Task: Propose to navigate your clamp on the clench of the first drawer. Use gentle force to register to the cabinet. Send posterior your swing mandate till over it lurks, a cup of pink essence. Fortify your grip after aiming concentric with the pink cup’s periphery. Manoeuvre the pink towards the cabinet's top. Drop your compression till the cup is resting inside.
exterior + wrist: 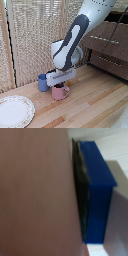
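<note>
On the bench: the pink cup (pixel 60 91) is seen upright beside a blue mug (pixel 43 82), well apart from the cabinet (pixel 107 45).
End effector (pixel 62 80): lowered onto the cup's rim; a blue finger (pixel 97 193) is pressed against a pink wall, so a grasp is judged, not confirmed.
Progress: lift and placing are judged still left.
Drawer: state cannot be told.
Writing: none is legible.
</note>
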Motion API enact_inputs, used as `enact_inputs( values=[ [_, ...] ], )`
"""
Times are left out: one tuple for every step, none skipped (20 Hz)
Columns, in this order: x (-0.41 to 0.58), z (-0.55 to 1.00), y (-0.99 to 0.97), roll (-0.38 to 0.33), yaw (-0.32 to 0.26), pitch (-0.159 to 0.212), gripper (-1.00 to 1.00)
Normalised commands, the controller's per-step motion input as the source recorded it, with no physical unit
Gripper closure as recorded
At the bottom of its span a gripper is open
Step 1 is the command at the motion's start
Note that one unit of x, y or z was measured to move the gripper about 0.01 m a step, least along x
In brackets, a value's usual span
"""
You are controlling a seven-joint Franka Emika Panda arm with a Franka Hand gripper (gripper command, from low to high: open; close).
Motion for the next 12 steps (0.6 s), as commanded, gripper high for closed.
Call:
enact_inputs(
  values=[
    [-0.183, 0.88, 0.03, 0.0, -0.061, 0.01, 1.0],
    [-0.149, 0.97, 0.1, 0.0, -0.095, 0.039, 1.0],
    [-0.083, 1.0, 0.07, 0.001, -0.095, 0.035, 1.0],
    [0.0, 1.0, 0.13, 0.0, -0.079, 0.017, 1.0],
    [0.0, 1.0, 0.15, 0.0, -0.055, 0.026, 1.0],
    [0.026, 1.0, 0.11, 0.0, -0.039, 0.031, 1.0],
    [0.131, 1.0, 0.11, 0.0, -0.034, 0.016, 1.0],
    [0.24, 1.0, 0.12, 0.0, -0.055, 0.017, 1.0],
    [0.371, 1.0, 0.06, -0.003, -0.064, 0.003, 1.0],
    [0.414, 1.0, 0.07, -0.02, -0.078, 0.0, 1.0],
    [0.451, 1.0, 0.09, -0.02, -0.078, -0.003, 1.0],
    [0.503, 1.0, 0.12, -0.045, -0.092, -0.027, 1.0]
  ],
)
